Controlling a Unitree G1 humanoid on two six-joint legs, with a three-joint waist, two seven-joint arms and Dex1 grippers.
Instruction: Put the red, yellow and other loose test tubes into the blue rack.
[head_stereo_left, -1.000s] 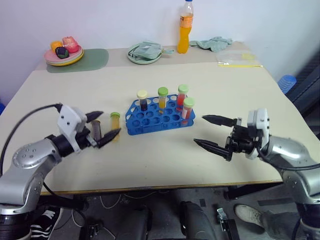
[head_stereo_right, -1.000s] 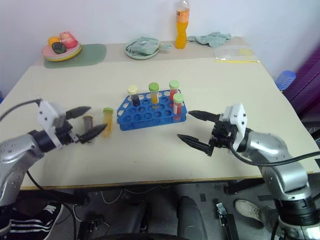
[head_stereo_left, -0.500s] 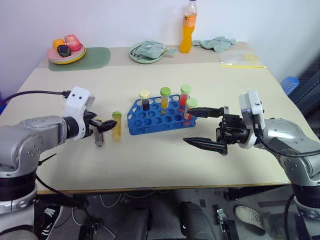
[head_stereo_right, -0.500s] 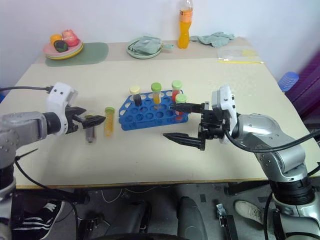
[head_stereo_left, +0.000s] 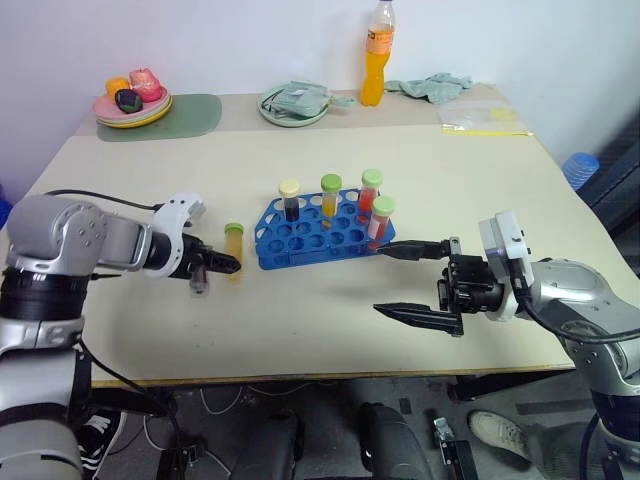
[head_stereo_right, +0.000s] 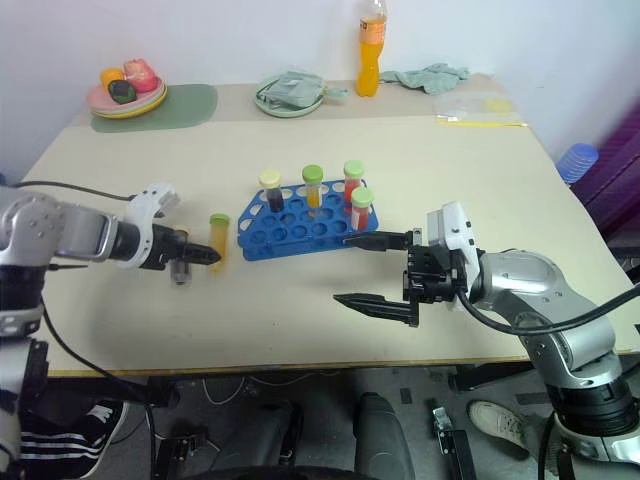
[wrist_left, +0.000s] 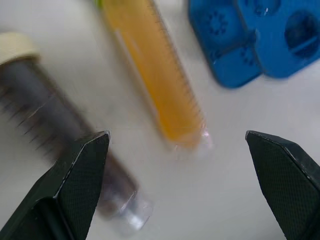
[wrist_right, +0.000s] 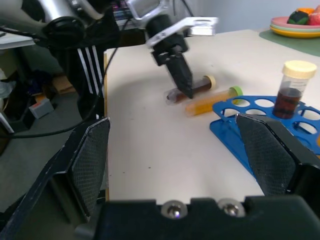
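Left eye view is showing my left gripper (head_stereo_left: 215, 268) hanging with jaws spread wide over two loose test tubes lying at centre left of the frame: the yellow tube (head_stereo_left: 233, 249) and the brown tube (head_stereo_left: 197, 276), neither one gripped. Just to their right the blue rack (head_stereo_left: 310, 238) is standing mid-frame, holding four upright tubes. At lower right my right gripper (head_stereo_left: 408, 282) is pointing toward the rack, fingers wide apart and empty.
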